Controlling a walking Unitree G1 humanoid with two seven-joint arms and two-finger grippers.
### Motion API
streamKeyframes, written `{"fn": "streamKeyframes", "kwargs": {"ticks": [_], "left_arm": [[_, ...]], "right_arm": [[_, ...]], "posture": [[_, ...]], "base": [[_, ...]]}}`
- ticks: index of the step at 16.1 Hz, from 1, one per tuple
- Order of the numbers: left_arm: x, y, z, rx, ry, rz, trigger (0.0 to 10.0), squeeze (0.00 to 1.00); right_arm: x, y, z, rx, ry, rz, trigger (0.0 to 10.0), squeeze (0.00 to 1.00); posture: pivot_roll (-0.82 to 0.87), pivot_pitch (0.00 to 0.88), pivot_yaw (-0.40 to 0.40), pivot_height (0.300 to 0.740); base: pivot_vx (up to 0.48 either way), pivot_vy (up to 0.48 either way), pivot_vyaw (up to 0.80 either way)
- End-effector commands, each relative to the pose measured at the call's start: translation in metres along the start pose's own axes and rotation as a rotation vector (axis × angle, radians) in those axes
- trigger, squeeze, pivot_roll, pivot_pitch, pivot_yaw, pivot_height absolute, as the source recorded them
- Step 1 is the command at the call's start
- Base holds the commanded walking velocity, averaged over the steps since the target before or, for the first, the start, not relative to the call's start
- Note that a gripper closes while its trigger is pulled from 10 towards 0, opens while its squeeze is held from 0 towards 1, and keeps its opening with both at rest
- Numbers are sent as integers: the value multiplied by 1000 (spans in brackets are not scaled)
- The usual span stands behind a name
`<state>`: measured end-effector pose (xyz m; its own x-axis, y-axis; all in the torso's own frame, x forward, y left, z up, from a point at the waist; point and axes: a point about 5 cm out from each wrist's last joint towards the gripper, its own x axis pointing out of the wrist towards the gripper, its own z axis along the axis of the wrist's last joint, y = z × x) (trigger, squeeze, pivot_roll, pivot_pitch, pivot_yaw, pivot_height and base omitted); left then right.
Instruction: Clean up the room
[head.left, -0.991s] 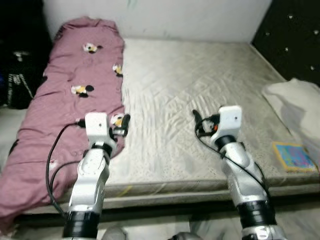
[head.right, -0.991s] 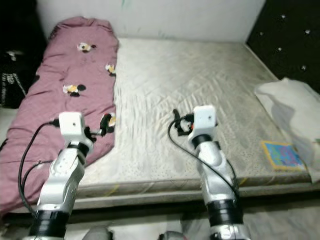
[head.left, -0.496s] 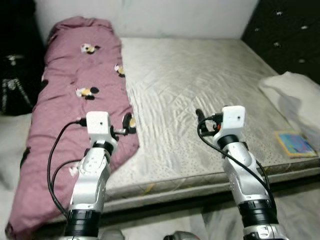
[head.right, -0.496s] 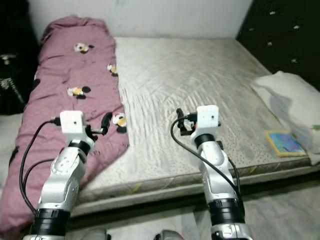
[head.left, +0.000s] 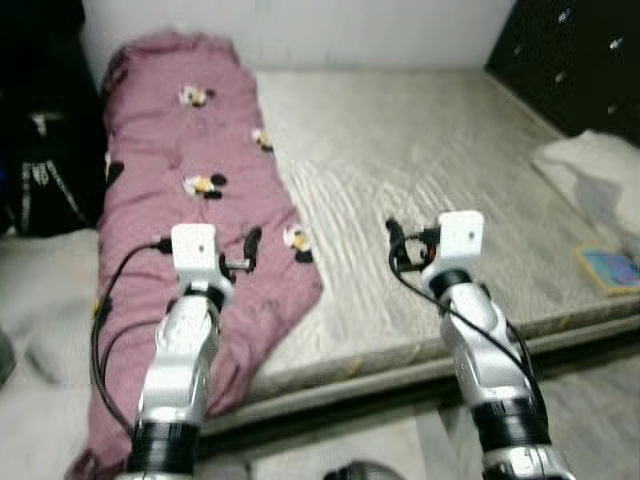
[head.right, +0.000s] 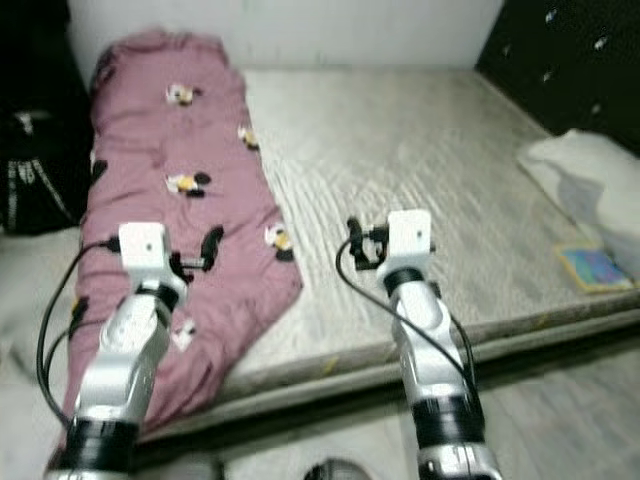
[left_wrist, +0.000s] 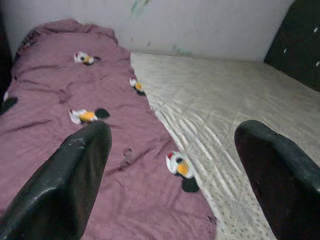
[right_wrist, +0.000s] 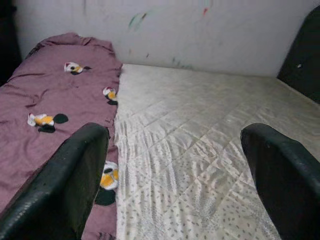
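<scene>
The robot stood before the bare mattress (head.left: 430, 160), left gripper (left_wrist: 172, 165) and right gripper (right_wrist: 175, 165) both spread wide and empty, apparently approaching the maroon quilt (head.left: 190, 220) draped along the mattress's left side, which next needed reaching for.

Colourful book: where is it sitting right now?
In the right eye view the colourful book lies at the mattress's near right corner, just below the white pillow.

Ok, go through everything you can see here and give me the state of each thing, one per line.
Pink blanket: bunched lengthwise, hanging off the near edge.
Mattress: bare, no sheet.
White pillow: crumpled at the bed's right edge.
Book: lying flat.
Left gripper: open, empty.
Right gripper: open, empty.
</scene>
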<state>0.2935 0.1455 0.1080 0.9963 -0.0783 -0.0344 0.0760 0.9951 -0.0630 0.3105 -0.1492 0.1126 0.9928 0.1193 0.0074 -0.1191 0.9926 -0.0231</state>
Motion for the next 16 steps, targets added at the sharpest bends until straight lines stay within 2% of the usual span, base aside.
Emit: {"fn": "streamKeyframes", "kwargs": {"ticks": [1, 14, 16], "left_arm": [[0, 4, 5, 12, -32, 1, 10000, 0], [-4, 7, 6, 13, -35, -13, 10000, 0], [-4, 7, 5, 12, -33, -11, 10000, 0]], "right_arm": [[2, 3, 5, -1, -20, 8, 10000, 0], [3, 2, 3, -6, -14, 7, 10000, 0], [3, 2, 3, -5, -14, 10, 10000, 0]], "posture": [[13, 0, -96, 740], [13, 0, -95, 740], [13, 0, -96, 722]], "base": [[0, 0, 0], [0, 0, 0], [0, 0, 0]]}}
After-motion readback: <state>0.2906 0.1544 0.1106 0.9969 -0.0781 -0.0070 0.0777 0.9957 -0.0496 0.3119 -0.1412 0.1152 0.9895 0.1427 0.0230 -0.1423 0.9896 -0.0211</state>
